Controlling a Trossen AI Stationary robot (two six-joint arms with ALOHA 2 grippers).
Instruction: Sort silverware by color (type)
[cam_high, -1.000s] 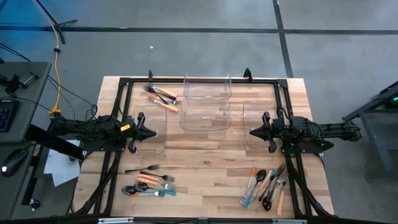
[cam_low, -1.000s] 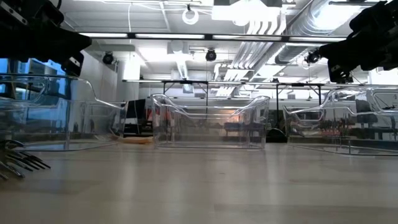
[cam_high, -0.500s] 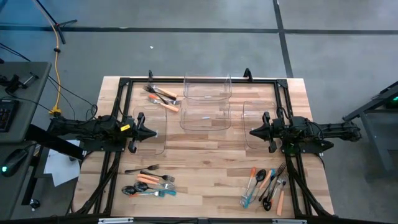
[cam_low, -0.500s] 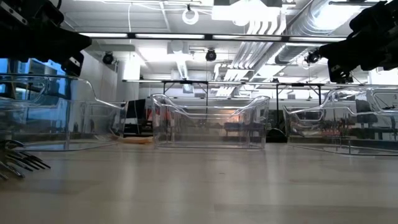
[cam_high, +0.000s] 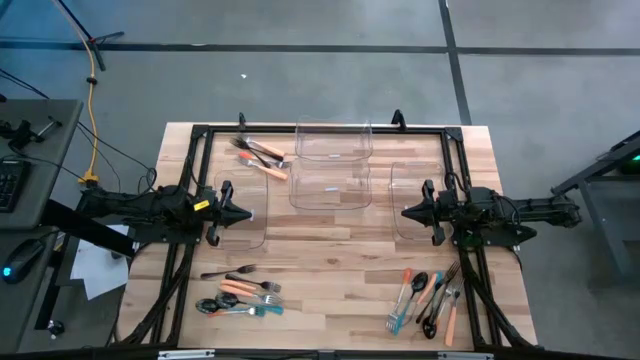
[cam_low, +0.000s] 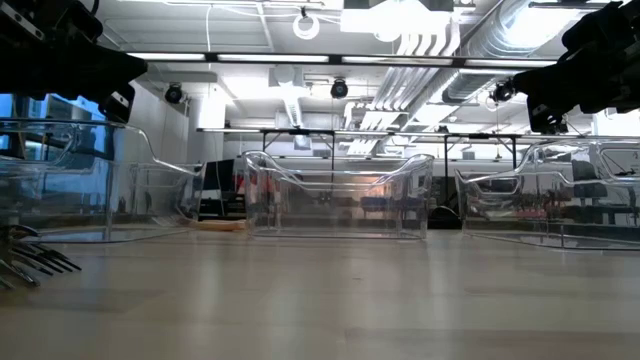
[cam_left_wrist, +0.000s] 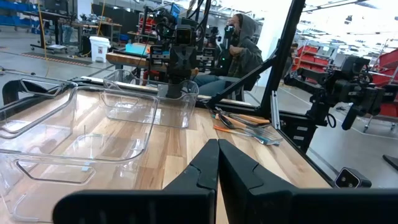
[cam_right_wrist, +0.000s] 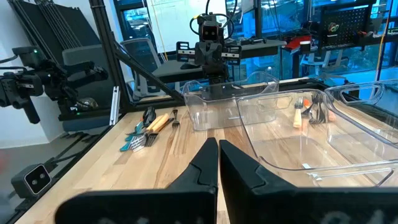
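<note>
On a pale wood-plank table (cam_high: 330, 250) with a black frame, over grey concrete floor; beyond it a workshop hall with ceiling ducts, and a seated person (cam_left_wrist: 239, 50) in a hooded top. Four clear plastic bins (cam_high: 333, 141): two at centre back, one beneath each arm. Three groups of silverware: one at the far left (cam_high: 260, 155), one at the near left (cam_high: 240, 293), one at the near right (cam_high: 428, 298), all outside the bins; exact piece counts too small to tell. Left gripper (cam_high: 246, 213) hanging over the left bin, fingers pressed together, holding nothing. Right gripper (cam_high: 406, 212) over the right bin, fingers likewise closed and empty. Nothing shifted since a second ago: same arms, same cutlery.
</note>
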